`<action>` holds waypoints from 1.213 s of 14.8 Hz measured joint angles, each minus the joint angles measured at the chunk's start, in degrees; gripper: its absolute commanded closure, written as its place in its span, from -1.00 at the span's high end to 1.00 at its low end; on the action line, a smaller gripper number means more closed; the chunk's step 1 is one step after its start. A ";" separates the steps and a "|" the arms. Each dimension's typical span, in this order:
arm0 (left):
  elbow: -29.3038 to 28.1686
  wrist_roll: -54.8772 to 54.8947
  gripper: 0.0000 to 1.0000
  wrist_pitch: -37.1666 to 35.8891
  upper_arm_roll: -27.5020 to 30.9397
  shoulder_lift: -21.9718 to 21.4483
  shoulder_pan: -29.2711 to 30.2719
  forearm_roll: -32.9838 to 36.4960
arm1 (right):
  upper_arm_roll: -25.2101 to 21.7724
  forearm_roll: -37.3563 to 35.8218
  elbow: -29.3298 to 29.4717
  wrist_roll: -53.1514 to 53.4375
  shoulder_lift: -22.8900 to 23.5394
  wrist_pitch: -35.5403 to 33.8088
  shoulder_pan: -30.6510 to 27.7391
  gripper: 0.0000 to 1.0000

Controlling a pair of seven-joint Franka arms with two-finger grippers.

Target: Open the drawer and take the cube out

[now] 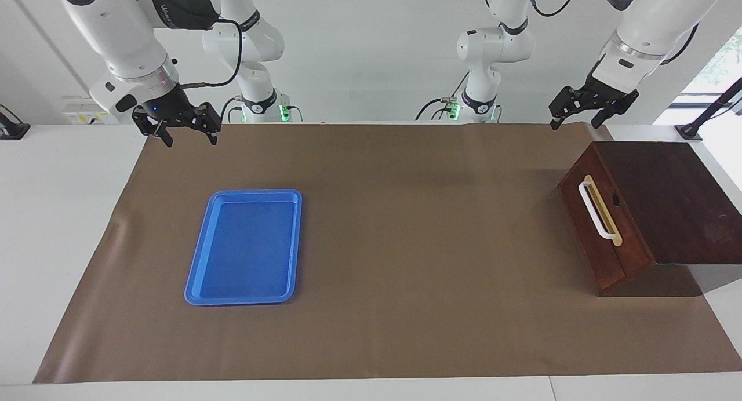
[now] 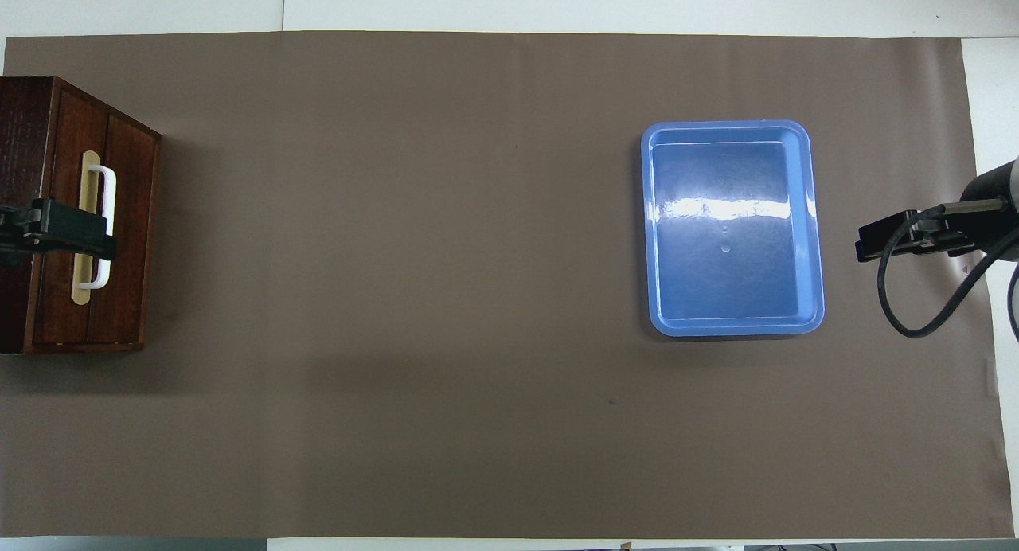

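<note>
The drawer (image 1: 588, 230) is closed in its dark wooden box (image 1: 666, 198) at the left arm's end of the table, its white bar handle (image 1: 597, 210) facing the middle of the mat. No cube shows; it is hidden. My left gripper (image 1: 575, 121) hangs open in the air, raised well above the box and touching nothing. Seen from above, it covers part of the handle (image 2: 107, 185) on the drawer (image 2: 127, 216). My right gripper (image 1: 191, 139) hangs open and empty, high over the middle of the mat's edge at the right arm's end.
An empty blue plastic tray (image 1: 200, 262) lies on the brown mat (image 1: 406, 244) toward the right arm's end, also seen in the overhead view as the tray (image 2: 812, 216). White tabletop borders the mat.
</note>
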 measured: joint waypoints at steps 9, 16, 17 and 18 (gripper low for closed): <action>0.00 0.00 1.00 0.01 0.83 0.01 -0.09 0.00 | 0.00 0.00 0.00 0.00 0.00 0.00 0.00 1.00; -0.07 0.01 1.00 0.43 1.75 0.46 -0.44 0.00 | -0.04 0.00 0.01 0.00 0.00 0.00 -1.01 1.00; -0.14 0.01 1.00 1.25 1.78 0.62 -0.57 0.01 | -0.04 0.00 0.01 0.02 0.00 0.00 -1.02 1.00; -0.41 0.01 1.00 1.96 1.77 0.78 -0.75 0.31 | -0.04 0.00 0.01 0.43 0.00 0.00 -1.08 1.00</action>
